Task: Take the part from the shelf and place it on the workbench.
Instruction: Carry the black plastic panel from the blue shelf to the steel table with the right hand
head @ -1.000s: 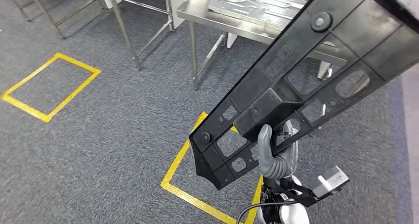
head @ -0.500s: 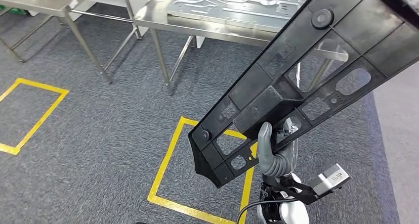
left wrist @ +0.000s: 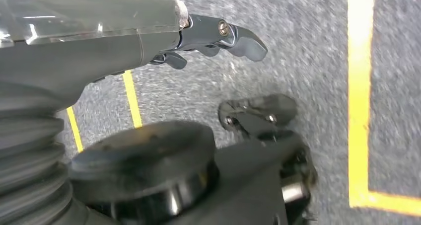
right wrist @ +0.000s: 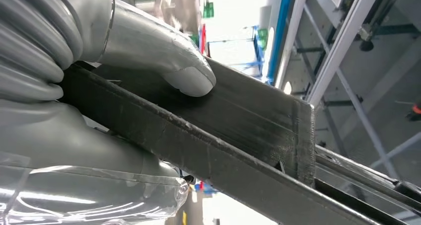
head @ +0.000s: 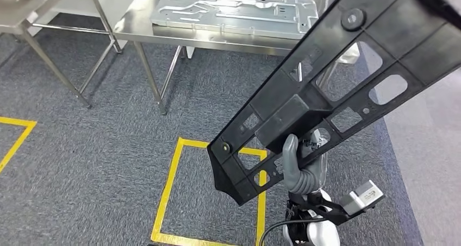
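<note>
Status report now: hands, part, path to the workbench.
Right hand grips the black part, held high and tilted. Left hand holds nothing, over carpet. Workbench ahead, a metal plate lying on it. Yellow floor marking between.

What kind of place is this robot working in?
Probably a factory floor or workshop test area. Stainless steel workbenches stand on grey carpet, one bearing a stamped metal plate; yellow tape boxes mark spots on the floor, and the right hand carries a long black plastic part.
</note>
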